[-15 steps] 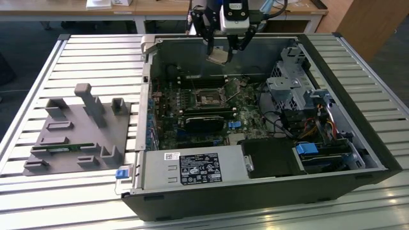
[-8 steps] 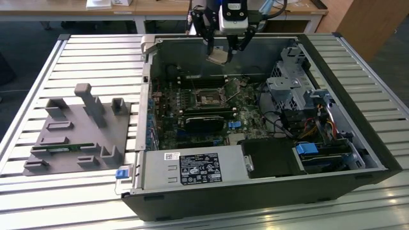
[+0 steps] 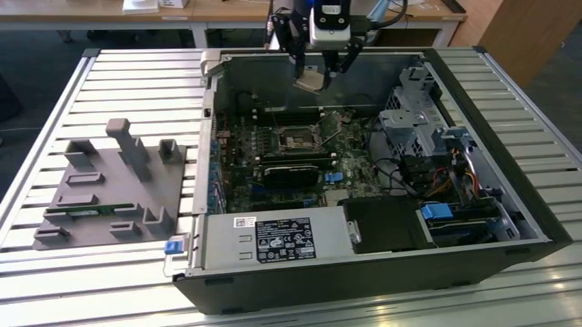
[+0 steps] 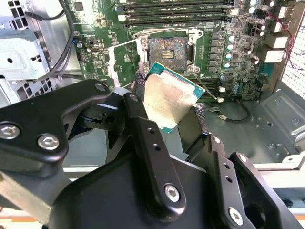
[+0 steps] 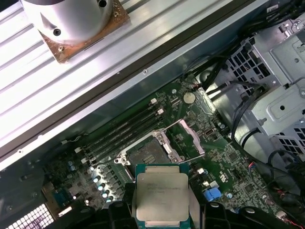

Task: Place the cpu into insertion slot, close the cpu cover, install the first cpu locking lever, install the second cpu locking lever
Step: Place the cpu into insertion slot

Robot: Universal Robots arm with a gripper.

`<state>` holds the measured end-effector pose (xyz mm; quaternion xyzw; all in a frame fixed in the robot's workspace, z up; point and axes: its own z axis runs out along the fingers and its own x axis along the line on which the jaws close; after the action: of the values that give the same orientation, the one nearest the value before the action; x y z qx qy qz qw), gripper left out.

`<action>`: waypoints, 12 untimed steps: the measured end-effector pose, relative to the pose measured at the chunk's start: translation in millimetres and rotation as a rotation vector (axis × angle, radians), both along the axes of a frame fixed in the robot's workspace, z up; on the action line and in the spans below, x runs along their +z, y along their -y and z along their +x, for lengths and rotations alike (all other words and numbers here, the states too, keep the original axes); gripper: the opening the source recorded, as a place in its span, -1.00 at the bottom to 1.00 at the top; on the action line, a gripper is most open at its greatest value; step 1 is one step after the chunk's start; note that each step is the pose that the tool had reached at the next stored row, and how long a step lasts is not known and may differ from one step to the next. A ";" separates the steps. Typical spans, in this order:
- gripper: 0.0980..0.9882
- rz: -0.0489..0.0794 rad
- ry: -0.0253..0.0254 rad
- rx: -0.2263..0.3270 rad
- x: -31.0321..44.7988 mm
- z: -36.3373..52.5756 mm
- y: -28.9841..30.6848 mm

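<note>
My gripper (image 3: 320,73) hangs over the far side of the open computer case (image 3: 536,225), shut on the cpu (image 3: 309,83). In both wrist views the cpu (image 4: 169,98) (image 5: 161,198) is a silvery square chip on a green base, pinched by its edges between the black fingers (image 4: 138,114). It is held tilted, well above the motherboard. Below it lies the insertion slot (image 3: 298,139) (image 4: 167,50) (image 5: 145,155), open, its dark centre bare. The cpu cover (image 5: 194,137) stands swung up beside the slot. A thin locking lever (image 4: 208,90) sticks out next to the slot.
Long black memory slots (image 4: 176,12) run beside the socket. A metal drive cage (image 3: 414,122) and cables fill the case toward the exterior view's right, with the power supply (image 3: 272,238) at the near side. A grey parts fixture (image 3: 109,184) sits on the slatted table (image 3: 136,75).
</note>
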<state>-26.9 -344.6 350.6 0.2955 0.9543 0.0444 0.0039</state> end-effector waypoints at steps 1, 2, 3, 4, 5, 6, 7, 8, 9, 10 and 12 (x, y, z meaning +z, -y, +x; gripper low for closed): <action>-0.03 0.000 0.0000 -0.006 0.0 -0.1 0.0; -0.03 0.000 0.0000 -0.011 -0.1 -0.3 0.0; -0.03 0.000 0.0000 -0.016 -0.2 -0.4 0.0; -0.03 0.000 0.0000 -0.021 -0.2 -0.5 0.0; -0.03 0.000 0.0000 -0.026 -0.3 -0.6 0.0; -0.03 0.000 0.0000 -0.031 -0.3 -0.7 0.0; -0.03 0.000 0.0000 -0.037 -0.4 -0.8 0.0; -0.03 0.000 0.0000 -0.042 -0.4 -0.8 0.0; -0.03 0.000 0.0000 -0.048 -0.4 -0.8 0.0; -0.03 0.000 0.0000 -0.054 -0.5 -0.9 0.0; -0.03 0.000 0.0000 -0.065 -0.6 -0.9 0.0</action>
<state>-27.8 -344.6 350.0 0.3262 0.9442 0.0443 0.0053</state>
